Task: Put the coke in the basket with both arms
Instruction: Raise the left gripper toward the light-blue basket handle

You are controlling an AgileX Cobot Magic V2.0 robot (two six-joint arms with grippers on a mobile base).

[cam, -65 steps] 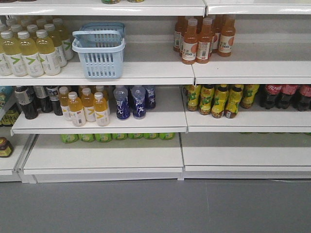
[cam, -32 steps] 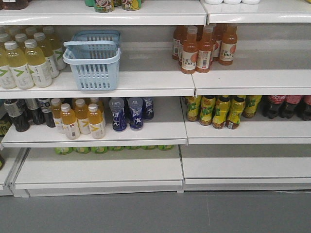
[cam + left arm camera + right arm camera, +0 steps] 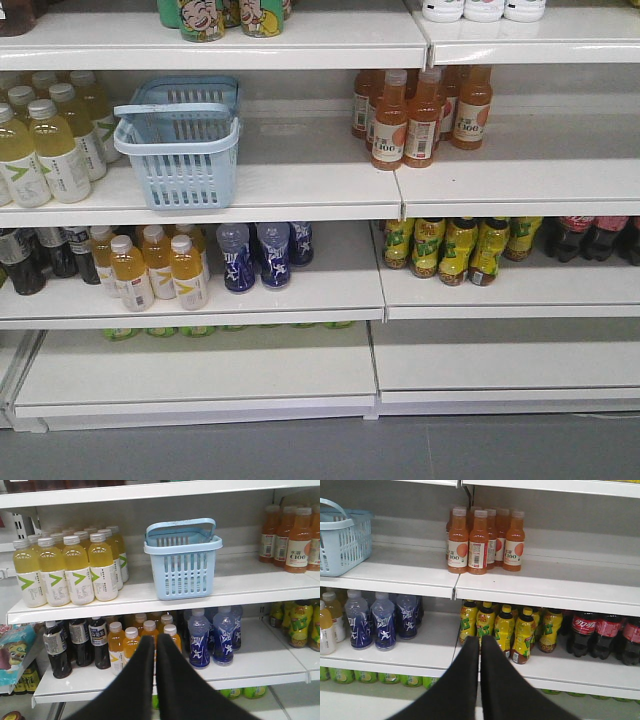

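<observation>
Labels reading "100" front orange bottles [image 3: 470,542] right of basket [image 3: 184,572]; both arms' jaws pressed together.

White shelves [image 3: 300,190] carry pale yellow drink bottles [image 3: 65,570] at upper left and orange juice bottles [image 3: 415,115] at upper right. One shelf lower stand dark bottles [image 3: 75,642], amber bottles [image 3: 150,270], blue bottles [image 3: 255,255], yellow-labelled bottles [image 3: 450,250] and red-labelled cola bottles [image 3: 600,635].
</observation>
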